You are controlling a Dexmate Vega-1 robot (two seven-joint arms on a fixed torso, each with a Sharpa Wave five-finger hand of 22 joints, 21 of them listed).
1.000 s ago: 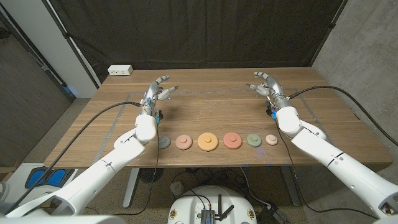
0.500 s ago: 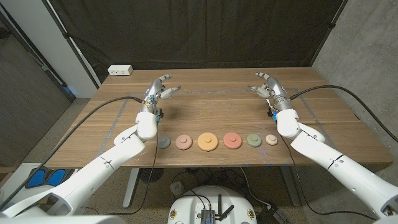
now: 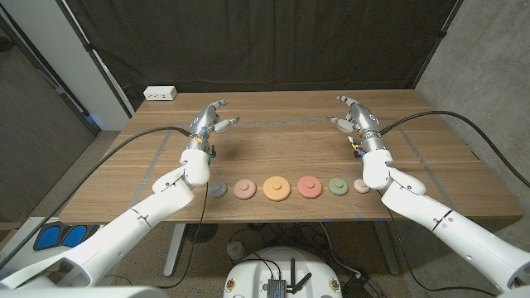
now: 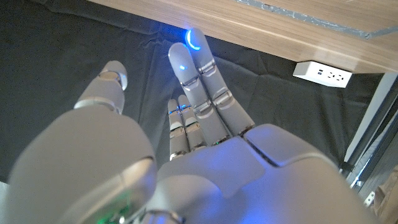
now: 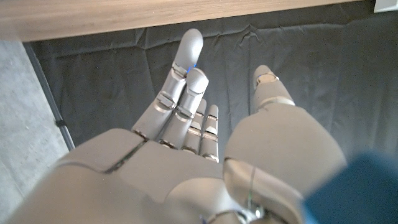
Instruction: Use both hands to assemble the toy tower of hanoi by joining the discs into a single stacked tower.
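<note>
Six discs [image 3: 277, 189] lie in a row along the table's [image 3: 273, 149] near edge, between the two arms.

White power strip [image 3: 160, 93] on the wooden table's [image 3: 273, 149] far left corner

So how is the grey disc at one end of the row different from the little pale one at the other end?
The grey disc is dark grey; the pale disc is light pinkish-cream. The grey disc ends the row on the robot's left, beside the left arm; the pale disc ends it on the right, beside the right arm. The grey disc looks a little larger. Both lie flat on the table in the same row, untouched, and each has a raised middle.
</note>
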